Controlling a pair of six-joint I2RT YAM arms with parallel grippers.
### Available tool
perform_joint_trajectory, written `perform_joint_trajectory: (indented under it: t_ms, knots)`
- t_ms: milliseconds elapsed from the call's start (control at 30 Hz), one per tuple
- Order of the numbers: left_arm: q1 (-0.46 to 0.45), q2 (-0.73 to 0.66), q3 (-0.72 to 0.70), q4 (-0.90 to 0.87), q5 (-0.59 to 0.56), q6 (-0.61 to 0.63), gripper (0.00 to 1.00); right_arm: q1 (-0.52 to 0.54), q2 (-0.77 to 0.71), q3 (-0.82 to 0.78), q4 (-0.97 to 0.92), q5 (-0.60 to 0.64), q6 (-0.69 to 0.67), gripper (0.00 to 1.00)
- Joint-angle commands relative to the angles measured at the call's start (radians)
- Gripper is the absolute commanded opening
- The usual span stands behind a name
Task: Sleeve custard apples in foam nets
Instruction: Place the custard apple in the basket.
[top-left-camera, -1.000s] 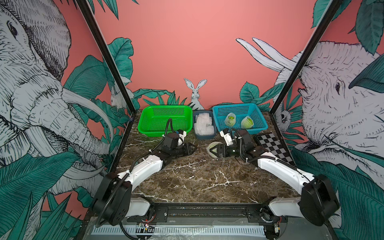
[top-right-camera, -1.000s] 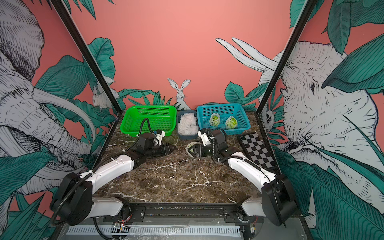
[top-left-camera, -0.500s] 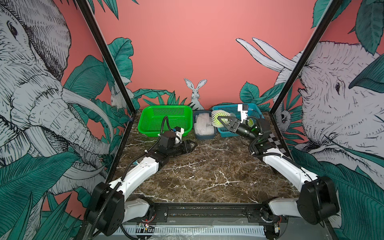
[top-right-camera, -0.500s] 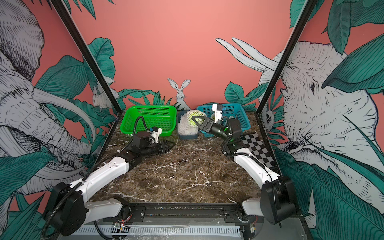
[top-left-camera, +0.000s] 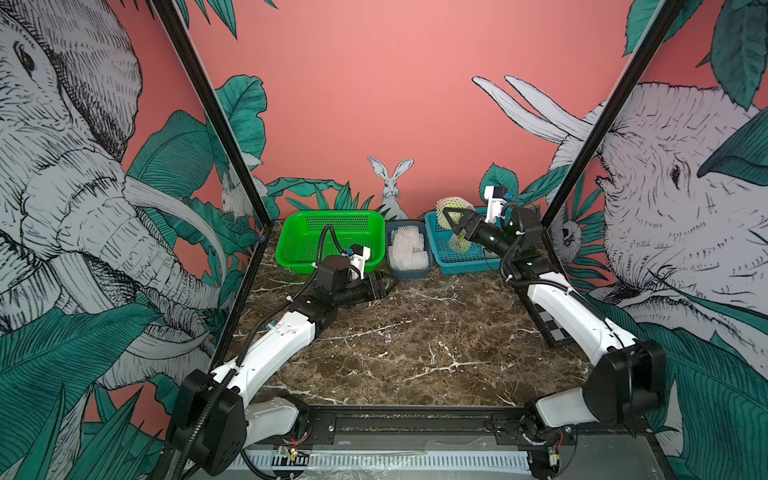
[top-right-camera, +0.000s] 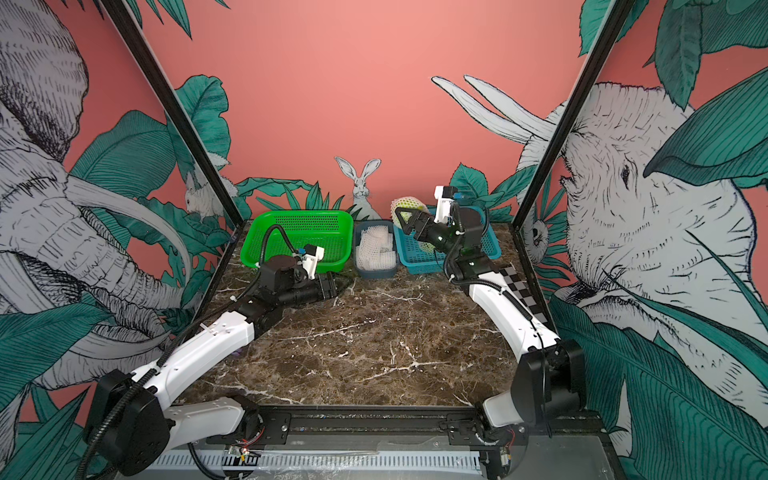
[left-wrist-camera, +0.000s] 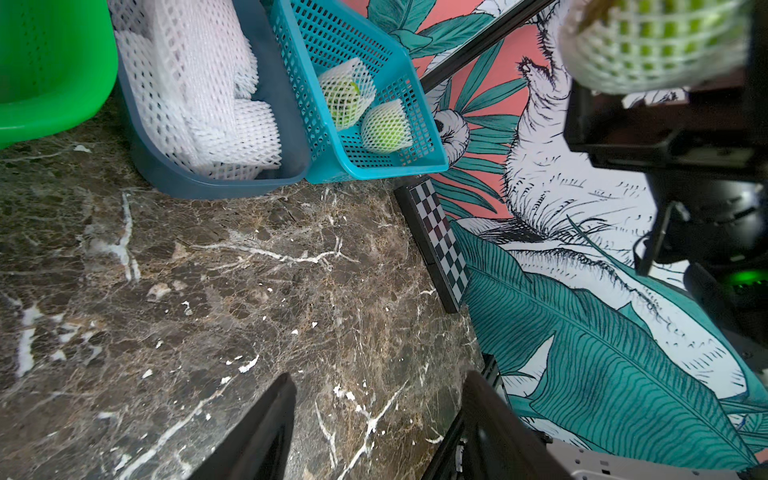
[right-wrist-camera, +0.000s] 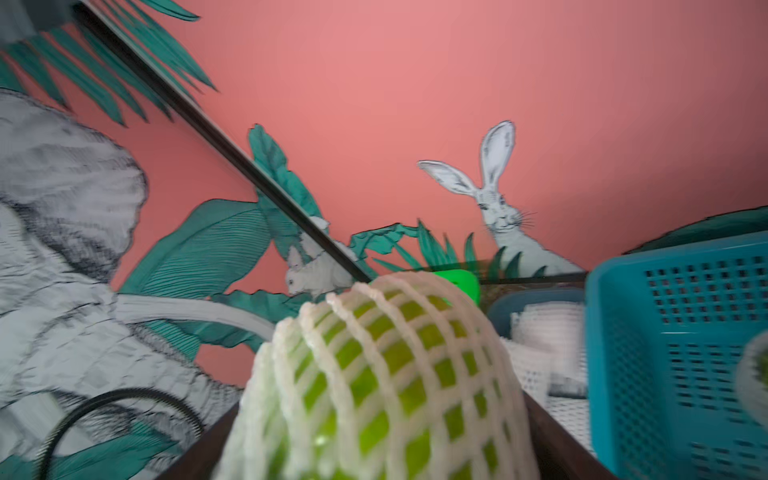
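My right gripper (top-left-camera: 451, 218) is raised over the near-left corner of the blue basket (top-left-camera: 469, 266), shut on a custard apple (top-left-camera: 454, 206) wrapped in a white foam net. That fruit fills the right wrist view, custard apple (right-wrist-camera: 386, 386), between the dark fingers (right-wrist-camera: 552, 436). Two more netted custard apples (left-wrist-camera: 343, 97) (left-wrist-camera: 386, 126) lie in the blue basket (left-wrist-camera: 374, 172). Spare foam nets (top-left-camera: 409, 247) are piled in the grey bin (left-wrist-camera: 216, 189). My left gripper (left-wrist-camera: 380, 386) hangs low over the marble in front of that bin, open and empty, also seen in a top view as the left gripper (top-right-camera: 345, 284).
A green basket (top-left-camera: 332, 226) stands at the back left, beside the grey bin. A checkerboard plate (top-left-camera: 552, 328) lies along the right wall under my right arm. Printed walls close in the marble table (top-left-camera: 415, 345) on three sides.
My right gripper has lifted the netted custard apple from the table's middle up and back over the blue basket. My left gripper has hardly moved.
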Motion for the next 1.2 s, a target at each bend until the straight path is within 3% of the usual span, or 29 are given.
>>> perform_joint_trajectory:
  t_ms: [0,167,467,1167]
  knots:
    - [-0.005,-0.028,-0.029,0.059,0.007,-0.028,0.66,-0.008,0.093,0.073,-0.185,0.177,-0.181,0.85]
    - [-0.012,-0.004,-0.040,0.077,0.007,-0.040,0.66,-0.009,0.268,0.141,-0.232,0.292,-0.215,0.85]
    - [-0.016,0.041,-0.054,0.100,0.004,-0.056,0.65,-0.011,0.475,0.254,-0.358,0.372,-0.241,0.85]
    - [-0.016,0.059,-0.073,0.105,-0.009,-0.065,0.65,-0.011,0.747,0.637,-0.799,0.365,-0.304,0.85]
